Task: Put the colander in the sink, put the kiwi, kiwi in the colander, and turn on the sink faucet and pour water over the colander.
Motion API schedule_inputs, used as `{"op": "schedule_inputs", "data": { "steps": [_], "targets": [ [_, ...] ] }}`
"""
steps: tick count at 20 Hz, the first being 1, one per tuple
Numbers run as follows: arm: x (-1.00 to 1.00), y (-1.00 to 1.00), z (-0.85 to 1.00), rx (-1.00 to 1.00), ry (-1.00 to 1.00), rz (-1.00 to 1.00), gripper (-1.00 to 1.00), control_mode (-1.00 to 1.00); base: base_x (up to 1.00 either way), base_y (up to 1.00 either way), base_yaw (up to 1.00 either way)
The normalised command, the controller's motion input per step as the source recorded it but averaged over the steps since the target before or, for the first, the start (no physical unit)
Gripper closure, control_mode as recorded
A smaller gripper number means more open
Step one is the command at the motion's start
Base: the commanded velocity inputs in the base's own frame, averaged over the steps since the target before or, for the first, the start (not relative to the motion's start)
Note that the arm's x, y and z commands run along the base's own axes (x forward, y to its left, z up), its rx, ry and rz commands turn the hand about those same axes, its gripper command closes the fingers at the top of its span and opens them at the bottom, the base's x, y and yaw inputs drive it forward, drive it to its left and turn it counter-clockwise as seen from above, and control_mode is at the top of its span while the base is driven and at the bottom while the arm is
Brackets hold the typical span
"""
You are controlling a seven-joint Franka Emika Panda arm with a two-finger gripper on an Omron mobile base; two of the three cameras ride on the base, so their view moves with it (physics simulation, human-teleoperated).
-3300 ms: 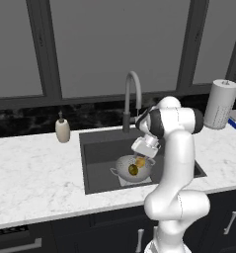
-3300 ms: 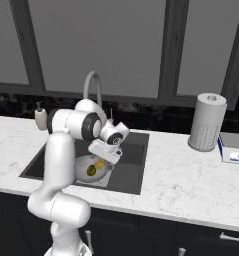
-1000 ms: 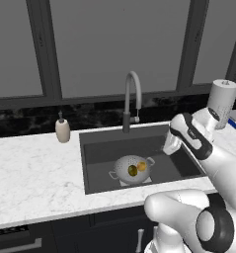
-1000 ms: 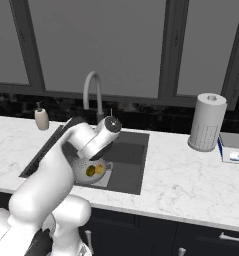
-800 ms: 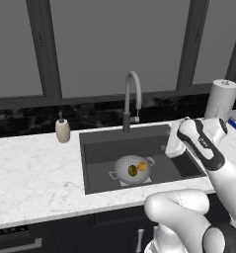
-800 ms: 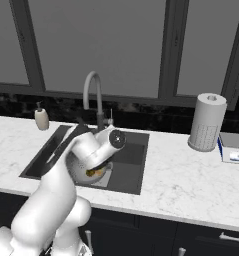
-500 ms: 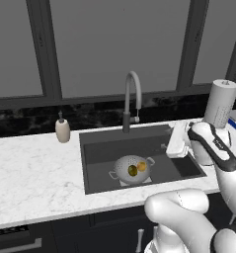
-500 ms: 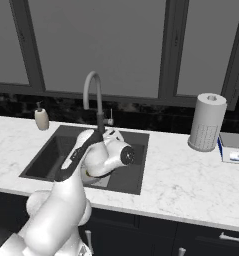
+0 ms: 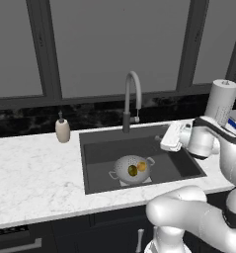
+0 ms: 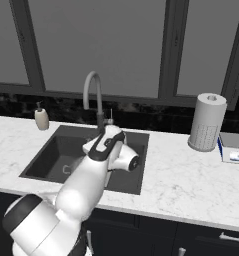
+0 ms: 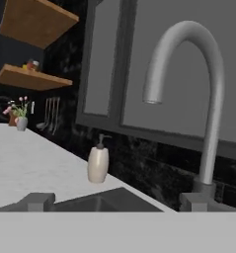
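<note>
The colander (image 9: 133,168) sits on the floor of the sink (image 9: 97,150) toward its front edge, with both kiwis inside — the dark kiwi (image 9: 132,170) on the left, the yellow kiwi (image 9: 142,166) touching it on the right. The gripper (image 9: 170,137) hangs over the sink's right side, above and right of the colander, jaws spread wide and gripping nothing. The sink faucet (image 9: 131,100) rises at the sink's back edge — the soap bottle (image 9: 62,130) stands on the counter left of it.
</note>
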Motion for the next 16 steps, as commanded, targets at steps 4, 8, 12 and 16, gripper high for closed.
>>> {"op": "schedule_inputs", "data": {
  "steps": [4,8,12,16],
  "targets": [
    [0.47,-0.08,0.09,0.08,0.08,0.02,-1.00,-1.00,0.00,0.00,0.00],
    [0.33,-0.15,0.08,0.00,0.01,0.06,-1.00,-1.00,0.00,0.00,0.00],
    [0.21,-0.14,0.12,0.00,0.00,0.13,-1.00,-1.00,0.00,0.00,0.00],
    [0.20,-0.01,0.06,0.00,0.00,0.20,-1.00,-1.00,0.00,0.00,0.00]
  ]
}}
